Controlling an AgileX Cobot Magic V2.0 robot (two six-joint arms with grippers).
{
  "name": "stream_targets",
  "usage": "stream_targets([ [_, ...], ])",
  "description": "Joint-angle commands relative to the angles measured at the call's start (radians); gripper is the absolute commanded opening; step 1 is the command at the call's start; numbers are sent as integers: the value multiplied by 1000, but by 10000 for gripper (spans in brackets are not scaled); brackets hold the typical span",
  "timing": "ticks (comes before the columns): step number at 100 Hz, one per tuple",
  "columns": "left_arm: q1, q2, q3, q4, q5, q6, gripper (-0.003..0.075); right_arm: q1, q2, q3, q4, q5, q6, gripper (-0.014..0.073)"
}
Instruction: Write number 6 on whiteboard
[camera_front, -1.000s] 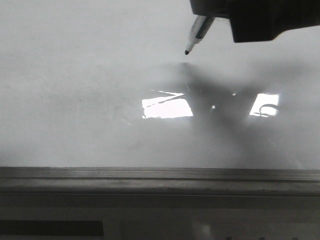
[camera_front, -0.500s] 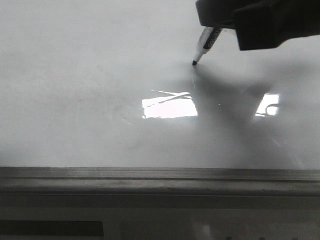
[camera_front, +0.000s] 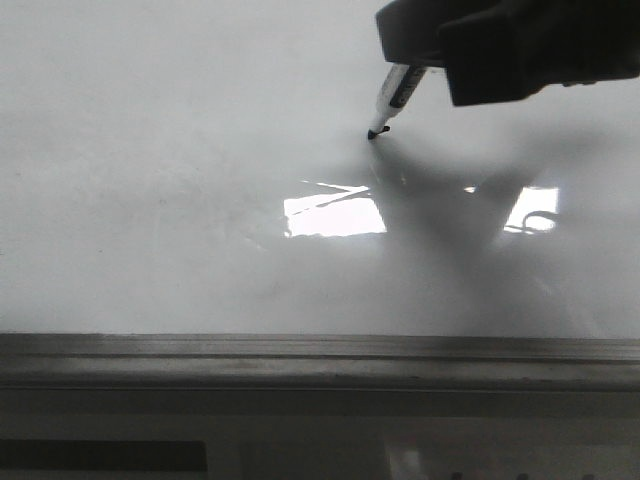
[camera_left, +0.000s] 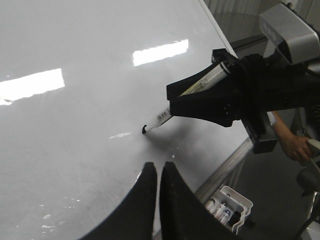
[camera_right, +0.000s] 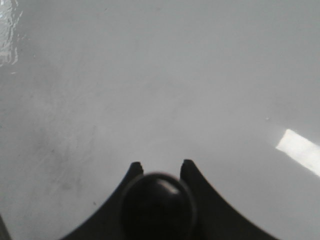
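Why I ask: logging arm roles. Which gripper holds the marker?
The right gripper: its jaws clamp the marker, tip on the whiteboard. The left gripper is shut, empty.

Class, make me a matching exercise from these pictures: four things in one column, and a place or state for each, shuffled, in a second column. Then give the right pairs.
Things
1. marker
2. left gripper
3. whiteboard
4. pen tray

Places or states
A. jaws shut, holding nothing
B. glossy, with bright glare patches
C. tip touching the board, clamped in the right gripper
D. beyond the board's edge, holding spare markers

Pairs: 1-C, 2-A, 3-B, 4-D
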Motion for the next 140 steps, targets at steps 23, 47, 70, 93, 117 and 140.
stream_targets([
  [23,2,5,-29,-15,33,-6,-20,71,7,-16,11,203,-8,-45],
  [47,2,5,-29,-15,33,-6,-20,48,-47,-16,28,273,-8,-45],
  [70,2,5,-29,-15,33,-6,-20,-48,-105,-16,28,273,-8,-44],
  [93,2,5,-29,-15,31,-6,-20,-55,-95,-33,19,215,-8,-44],
  [117,2,5,-29,-15,31,-6,-20,-55,-47,-98,1,224,-8,-45],
  [140,2,5,-29,-15,33,-6,-20,-12,-9,-100,1,208,-8,-44],
])
